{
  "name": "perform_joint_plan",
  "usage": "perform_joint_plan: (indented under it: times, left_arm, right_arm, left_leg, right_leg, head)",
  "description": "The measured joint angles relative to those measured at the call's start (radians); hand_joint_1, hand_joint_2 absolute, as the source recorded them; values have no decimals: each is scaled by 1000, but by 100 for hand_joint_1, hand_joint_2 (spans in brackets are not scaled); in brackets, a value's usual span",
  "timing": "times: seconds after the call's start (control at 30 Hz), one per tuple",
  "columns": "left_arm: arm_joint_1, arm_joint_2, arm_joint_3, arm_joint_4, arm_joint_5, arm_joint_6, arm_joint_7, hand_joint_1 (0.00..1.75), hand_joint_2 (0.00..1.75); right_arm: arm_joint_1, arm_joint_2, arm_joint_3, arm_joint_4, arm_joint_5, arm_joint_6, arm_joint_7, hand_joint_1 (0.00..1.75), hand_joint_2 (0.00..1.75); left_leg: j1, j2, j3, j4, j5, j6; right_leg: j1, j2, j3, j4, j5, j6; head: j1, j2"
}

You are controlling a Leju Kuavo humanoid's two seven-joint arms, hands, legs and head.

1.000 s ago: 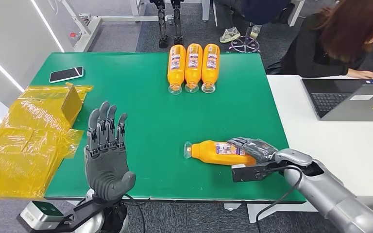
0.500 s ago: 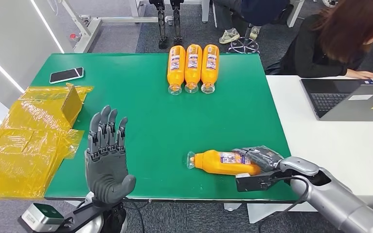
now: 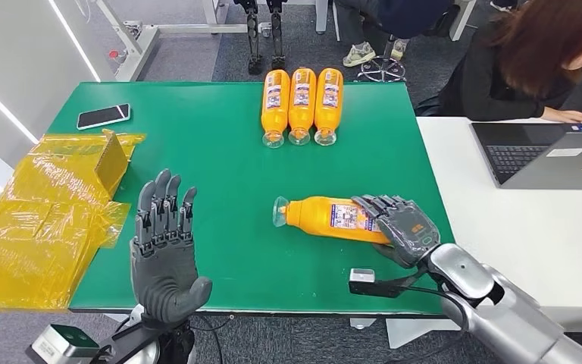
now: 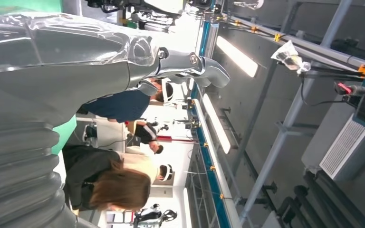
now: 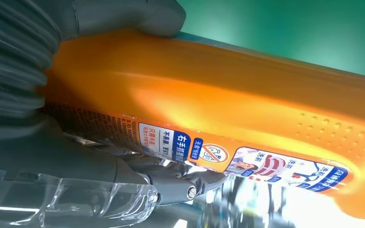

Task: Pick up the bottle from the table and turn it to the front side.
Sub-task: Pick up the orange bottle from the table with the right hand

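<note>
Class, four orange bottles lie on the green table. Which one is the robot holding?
The lone bottle near the table's front edge, gripped by the right hand; the other three lie together at the far edge.

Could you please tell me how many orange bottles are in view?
4: three bottles lie side by side at the table's far edge, and one bottle is held in the right hand.

High head view; close wrist views
</note>
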Motion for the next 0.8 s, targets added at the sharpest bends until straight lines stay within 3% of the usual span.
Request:
perform_joint_plan:
  times: [0.2,0.3,0.5,0.8]
  left_arm:
    - [-7,-1,17,10,2,-13,0,0,175]
    - [-19,-5,18,33,4,-16,0,0,175]
    - [-54,-27,22,111,6,-38,0,0,175]
    - [-81,-64,28,175,5,-87,0,0,175]
  right_arm:
    - [100,-18,-109,-167,67,-105,-8,175,175]
    - [169,-2,-152,-227,130,-185,-31,175,175]
    - [285,91,-174,-307,248,-256,-41,175,175]
    - [342,272,-175,-326,249,-278,-109,175,175]
  left_leg:
    - [0,0,-1,0,0,0]
    - [0,0,-2,0,0,0]
    - [0,0,-2,-1,0,0]
    - [0,1,-2,-1,0,0]
  right_leg:
    - [0,0,-1,0,0,0]
    - [0,0,-1,0,0,0]
    - [0,0,-2,0,-1,0]
    - [0,1,-2,0,-1,0]
  head:
    - [0,0]
    - [0,0]
    - [0,0]
    - [0,0]
